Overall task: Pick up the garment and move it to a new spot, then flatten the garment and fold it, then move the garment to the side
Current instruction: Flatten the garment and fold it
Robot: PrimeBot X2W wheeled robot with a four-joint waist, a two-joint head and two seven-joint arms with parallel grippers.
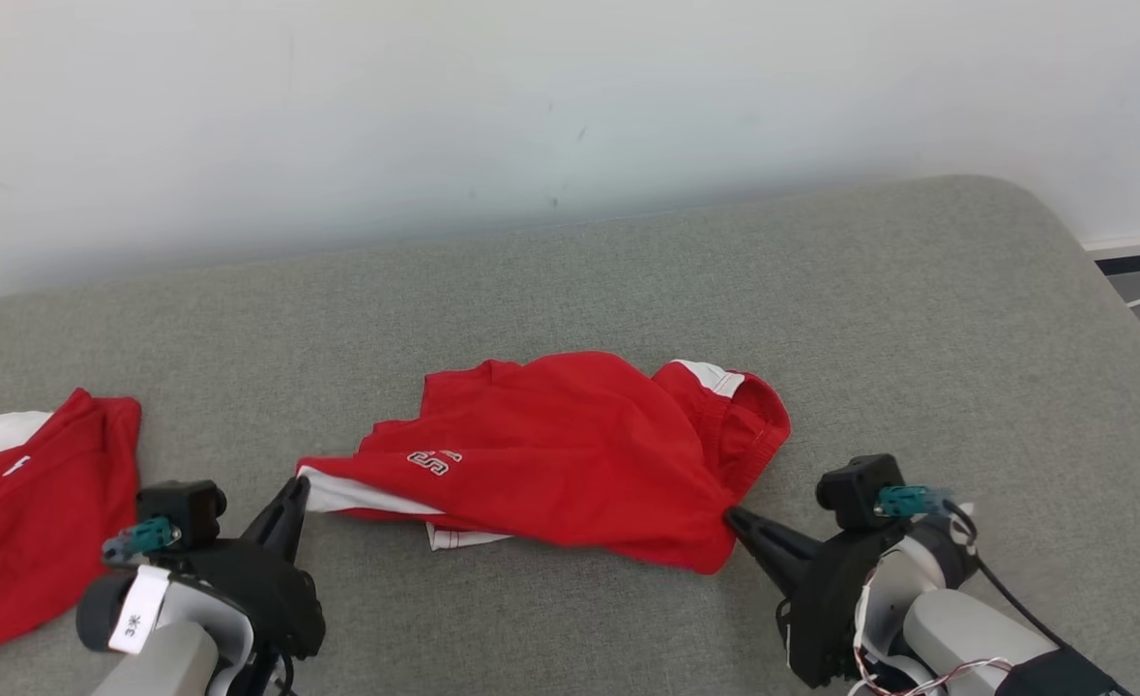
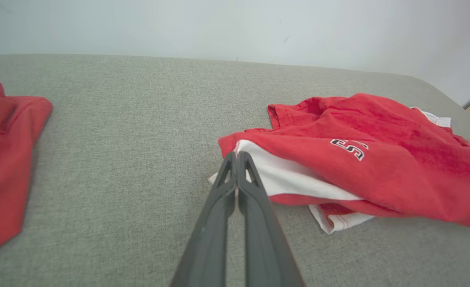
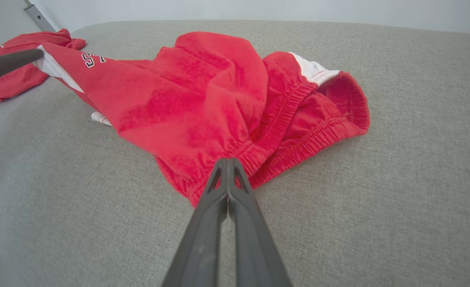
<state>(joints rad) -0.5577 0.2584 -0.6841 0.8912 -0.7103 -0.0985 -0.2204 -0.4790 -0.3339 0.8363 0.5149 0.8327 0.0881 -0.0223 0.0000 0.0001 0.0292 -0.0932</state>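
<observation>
You are clenching the left end effector [image 1: 297,483] on the lower-left hem [image 1: 347,491] of the garment [image 1: 570,445] and the right end effector [image 1: 732,517] on its lower-right waistband [image 3: 286,119], likely for a spread lift.

I see a grey fabric-covered pad [image 1: 628,290] running back to a pale wall [image 1: 531,97]. On it, crumpled red shorts [image 1: 570,454] with white trim lie between my left claw [image 1: 296,491] and right claw [image 1: 730,516], touching both tips. A second red garment [image 1: 38,522] lies flat, well apart on the left claw's outer side
</observation>
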